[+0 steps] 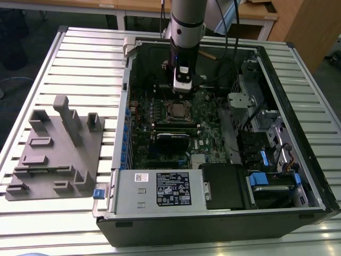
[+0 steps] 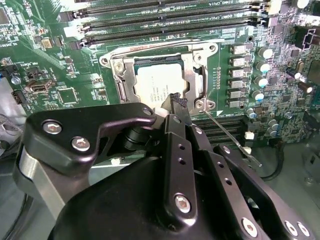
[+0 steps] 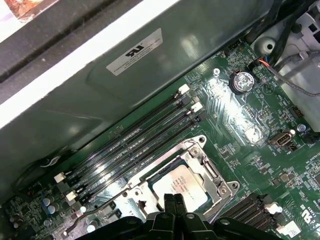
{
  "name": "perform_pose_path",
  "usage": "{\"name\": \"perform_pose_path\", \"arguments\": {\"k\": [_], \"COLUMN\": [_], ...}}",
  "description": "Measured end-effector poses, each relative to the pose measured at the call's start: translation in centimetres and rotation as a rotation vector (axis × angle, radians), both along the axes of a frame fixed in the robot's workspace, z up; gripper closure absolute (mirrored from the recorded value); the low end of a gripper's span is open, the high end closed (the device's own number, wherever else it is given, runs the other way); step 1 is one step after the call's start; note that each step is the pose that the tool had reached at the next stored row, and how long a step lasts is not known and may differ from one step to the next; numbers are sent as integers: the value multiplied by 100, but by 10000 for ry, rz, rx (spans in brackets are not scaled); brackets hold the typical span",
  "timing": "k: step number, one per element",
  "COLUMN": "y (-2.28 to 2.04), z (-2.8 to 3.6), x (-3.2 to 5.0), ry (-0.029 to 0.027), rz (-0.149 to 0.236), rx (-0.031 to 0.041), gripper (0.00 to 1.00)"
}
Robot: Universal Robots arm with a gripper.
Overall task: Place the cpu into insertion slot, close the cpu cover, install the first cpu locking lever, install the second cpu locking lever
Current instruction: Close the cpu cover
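Fingertips of the gripper (image 3: 175,200) were pressed together with nothing seen between them, poised at the edge of the cpu (image 3: 179,186). The cpu sat in the insertion slot (image 1: 168,111) on the green circuit board (image 3: 250,165), with the cpu cover (image 3: 214,174) lying flat around it. In the second wrist view a thin metal lever (image 2: 231,139) slanted away from the slot's corner.

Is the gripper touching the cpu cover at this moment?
Cannot tell. In both wrist views the gripper overlaps an edge of the cpu cover, yet neither contact nor a gap shows plainly.
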State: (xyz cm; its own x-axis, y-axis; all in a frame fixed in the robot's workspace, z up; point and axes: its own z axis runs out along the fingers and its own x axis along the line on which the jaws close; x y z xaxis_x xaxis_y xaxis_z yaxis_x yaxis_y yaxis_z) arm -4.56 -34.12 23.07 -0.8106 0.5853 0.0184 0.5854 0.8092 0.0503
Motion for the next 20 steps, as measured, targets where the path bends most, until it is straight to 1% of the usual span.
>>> {"name": "perform_pose_path", "arguments": {"k": [2, 3, 8, 10, 19, 20], "y": [0, 0, 0, 0, 0, 0], "z": [-1, -1, -1, -2, -16, -21], "x": [0, 0, 0, 0, 0, 0], "ry": [-1, -2, -1, 0, -1, 0], "rz": [353, 464, 483, 600, 2201, 2795], "rx": [0, 0, 0, 0, 0, 0], "gripper": [89, 89, 89, 89, 89, 89]}}
